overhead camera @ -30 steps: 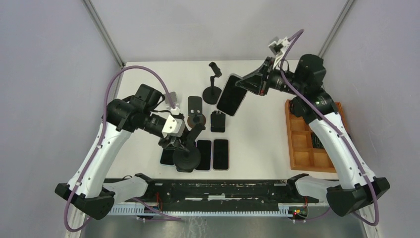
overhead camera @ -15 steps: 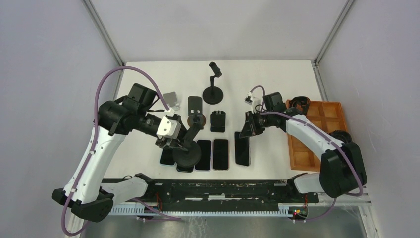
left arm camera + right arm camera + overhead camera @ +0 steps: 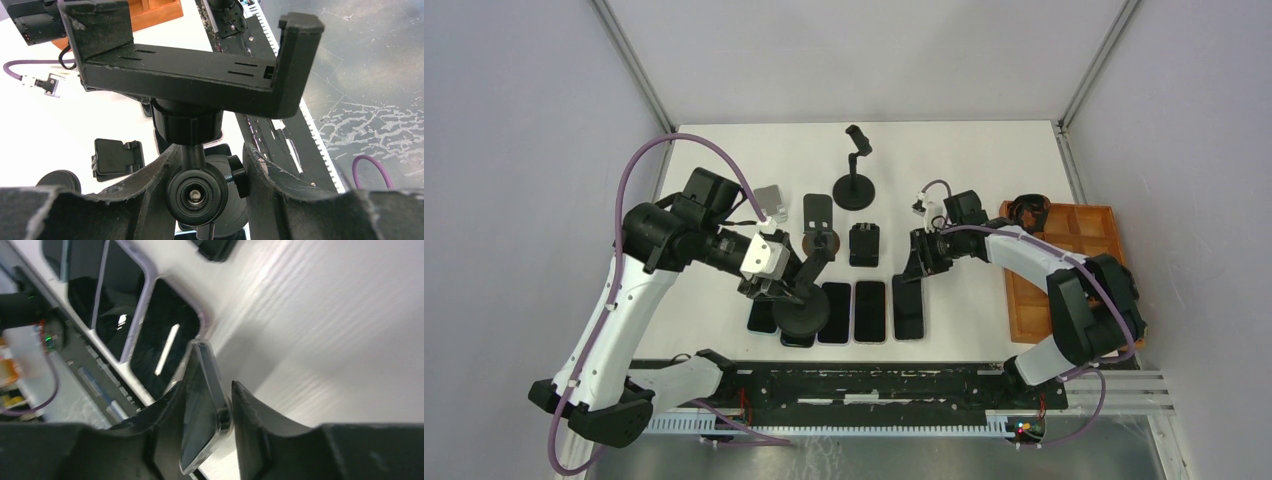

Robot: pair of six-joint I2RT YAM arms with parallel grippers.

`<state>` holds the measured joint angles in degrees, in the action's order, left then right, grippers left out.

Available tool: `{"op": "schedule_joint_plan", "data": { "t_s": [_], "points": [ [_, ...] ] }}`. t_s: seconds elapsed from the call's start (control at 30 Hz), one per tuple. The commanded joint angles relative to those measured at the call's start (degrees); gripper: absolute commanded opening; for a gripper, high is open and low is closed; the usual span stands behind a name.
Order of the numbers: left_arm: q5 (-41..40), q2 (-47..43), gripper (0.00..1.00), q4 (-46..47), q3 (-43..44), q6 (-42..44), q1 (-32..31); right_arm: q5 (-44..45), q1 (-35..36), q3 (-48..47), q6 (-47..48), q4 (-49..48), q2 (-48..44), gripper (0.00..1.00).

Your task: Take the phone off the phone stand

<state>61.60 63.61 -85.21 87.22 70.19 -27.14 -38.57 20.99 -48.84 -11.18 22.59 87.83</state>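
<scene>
My left gripper [image 3: 796, 283] is shut on the black phone stand [image 3: 805, 320], near the table's front. In the left wrist view its fingers [image 3: 150, 185] flank the stand's ball joint [image 3: 196, 192], and the cradle [image 3: 190, 75] above is empty. My right gripper [image 3: 921, 263] is opening around a dark phone [image 3: 909, 303]. The phone is tilted, with its lower end down by the right end of the row of phones. In the right wrist view the phone [image 3: 200, 410] stands edge-on between the fingers [image 3: 250, 410].
Three phones [image 3: 869, 311] [image 3: 836, 312] lie flat in a row beside the stand; another is partly hidden under it. A tall stand [image 3: 855, 182] and two small folding stands [image 3: 864, 243] [image 3: 818, 211] are behind. A wooden tray [image 3: 1024, 292] sits at the right edge.
My right arm carried the phone from the back of the table down to the front row, then shifted it slightly left and lower. My left arm barely moved.
</scene>
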Motion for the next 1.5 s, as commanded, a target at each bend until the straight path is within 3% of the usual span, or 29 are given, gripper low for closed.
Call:
{"op": "schedule_joint_plan", "data": {
  "t_s": [0.0,0.13,0.27,0.33,0.37,0.57,0.77,0.97,1.2,1.33,1.47],
  "points": [
    [3.86,-0.49,0.02,2.50,2.35,0.64,-0.20,11.09,-0.16,-1.76,-0.09,-5.48,-2.06,0.51],
    [3.83,-0.42,0.02,2.59,2.17,0.92,-0.20,14.39,-0.08,-3.27,0.06,-4.58,-4.37,0.71],
    [4.27,0.00,0.02,2.84,2.21,1.03,-0.20,17.00,0.00,-7.03,-1.26,-2.66,-9.55,0.81],
    [4.38,0.15,0.02,2.86,2.17,1.16,-0.20,15.25,0.09,-8.91,-3.35,-4.39,-14.20,0.97],
    [4.40,0.23,0.02,2.86,2.09,1.31,-0.20,13.01,0.21,-9.76,-4.73,-5.93,-16.92,0.98],
    [4.21,0.53,0.02,2.86,1.13,2.20,-0.22,0.87,9.54,-20.86,-10.33,-14.22,-24.42,0.98],
    [4.75,1.16,0.02,2.59,0.56,2.99,-0.21,-4.88,21.87,-21.45,-17.77,-27.94,-24.99,0.98],
    [4.40,1.14,0.02,2.43,0.47,3.19,-0.20,-3.20,31.25,-25.25,-16.05,-26.16,-19.37,0.98],
    [4.01,0.52,0.02,1.30,0.44,3.88,-0.20,-3.33,34.97,-27.52,-14.66,-24.87,-14.91,0.98],
    [3.55,0.08,0.02,1.29,0.06,4.01,-0.20,-4.74,35.08,-26.11,-16.90,-28.39,-15.26,0.84],
    [3.35,0.20,0.02,1.28,-0.07,4.14,-0.20,-5.23,35.02,-24.67,-18.66,-29.99,-15.84,0.58]
  ]
}}
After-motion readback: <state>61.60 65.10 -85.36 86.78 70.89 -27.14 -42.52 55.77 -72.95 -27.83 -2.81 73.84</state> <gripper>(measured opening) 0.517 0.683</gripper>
